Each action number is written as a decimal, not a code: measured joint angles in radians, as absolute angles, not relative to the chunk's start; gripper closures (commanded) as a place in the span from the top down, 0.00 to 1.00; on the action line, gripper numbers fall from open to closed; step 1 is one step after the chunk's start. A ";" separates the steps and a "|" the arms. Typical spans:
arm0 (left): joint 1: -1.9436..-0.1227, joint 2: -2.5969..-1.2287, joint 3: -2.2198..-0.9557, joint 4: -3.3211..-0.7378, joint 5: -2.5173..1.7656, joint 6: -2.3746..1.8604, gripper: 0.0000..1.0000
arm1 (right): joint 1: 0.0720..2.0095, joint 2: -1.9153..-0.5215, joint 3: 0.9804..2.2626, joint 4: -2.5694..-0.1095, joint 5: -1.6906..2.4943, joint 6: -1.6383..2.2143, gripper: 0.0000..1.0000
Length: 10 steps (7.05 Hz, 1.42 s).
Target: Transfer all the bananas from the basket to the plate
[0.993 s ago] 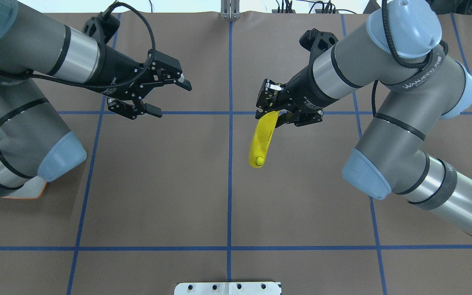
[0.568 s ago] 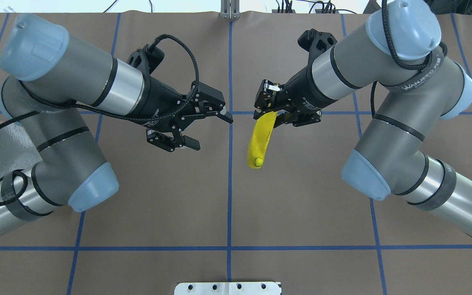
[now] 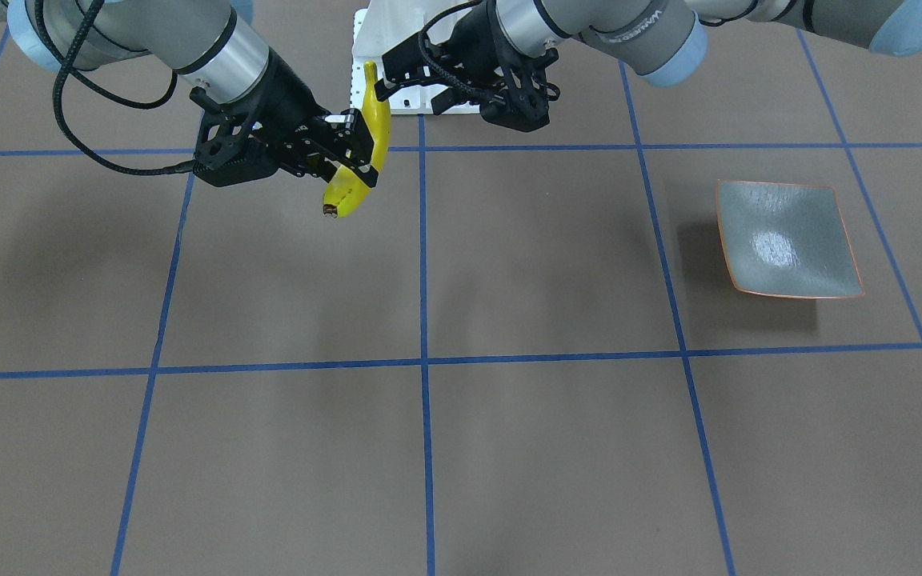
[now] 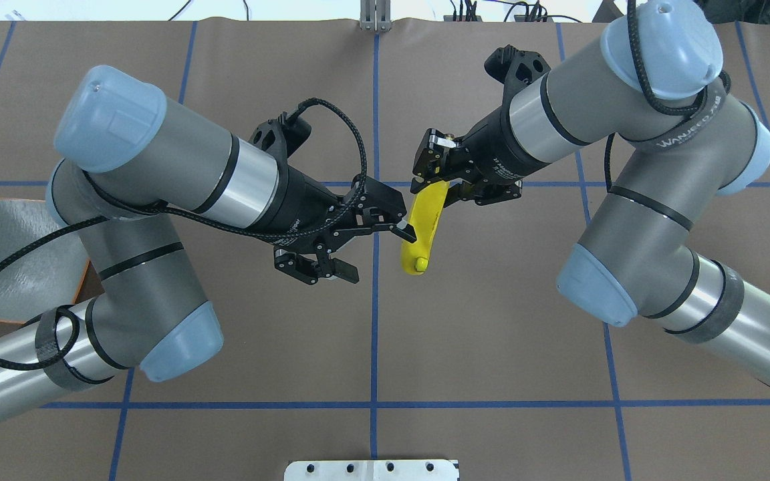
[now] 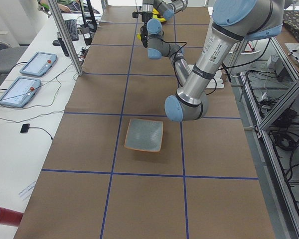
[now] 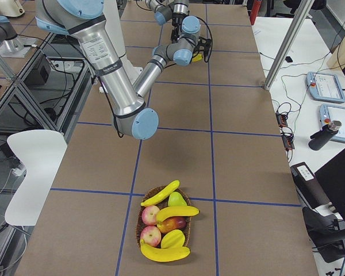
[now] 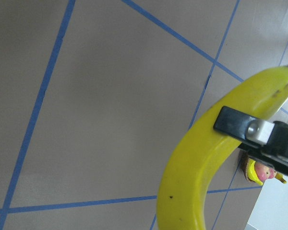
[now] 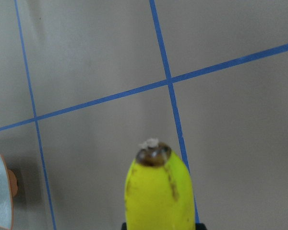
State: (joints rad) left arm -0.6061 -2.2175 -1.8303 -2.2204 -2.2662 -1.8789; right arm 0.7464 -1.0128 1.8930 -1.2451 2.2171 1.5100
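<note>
Your left arm [image 4: 178,160] has swung in from 9 o'clock in the overhead view. Your right arm [image 4: 625,87] has hardly moved.

The left gripper [image 4: 381,254] is now right at the banana [image 4: 418,227]. Its jaws are spread wide. One fingertip sits at the banana's 9 o'clock side and the other is well apart. The banana hangs over the middle of the counter [image 4: 492,334]. Just past it, the right gripper [image 4: 440,189] is clenched on the banana. To me this looks like a hand-over that is only starting.

No banana is on the plate [image 3: 785,240] yet. I count three more bananas [image 6: 177,211] in the basket [image 6: 139,221]. So almost all the work is left.

The overhead view shows you most of the plate, at 9 o'clock, and no basket at all. The front view shows you the whole plate, and it is bare. Only the right side view and the left wrist view show the basket, with other fruit [image 6: 151,215] in it too.
</note>
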 measured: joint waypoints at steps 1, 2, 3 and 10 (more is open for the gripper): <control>-0.601 -2.225 -1.826 -2.222 -2.266 -1.878 0.99 | 0.747 -1.013 1.893 -1.237 2.221 1.510 0.00; -0.599 -2.233 -1.819 -2.222 -2.266 -1.877 0.99 | 0.747 -1.013 1.894 -1.233 2.225 1.510 0.00; -0.599 -2.241 -1.812 -2.223 -2.256 -1.876 0.98 | 0.747 -1.014 1.897 -1.231 2.230 1.509 0.00; -0.567 -2.282 -1.778 -2.224 -2.183 -1.871 0.82 | 0.750 -1.023 1.926 -1.230 2.271 1.509 0.00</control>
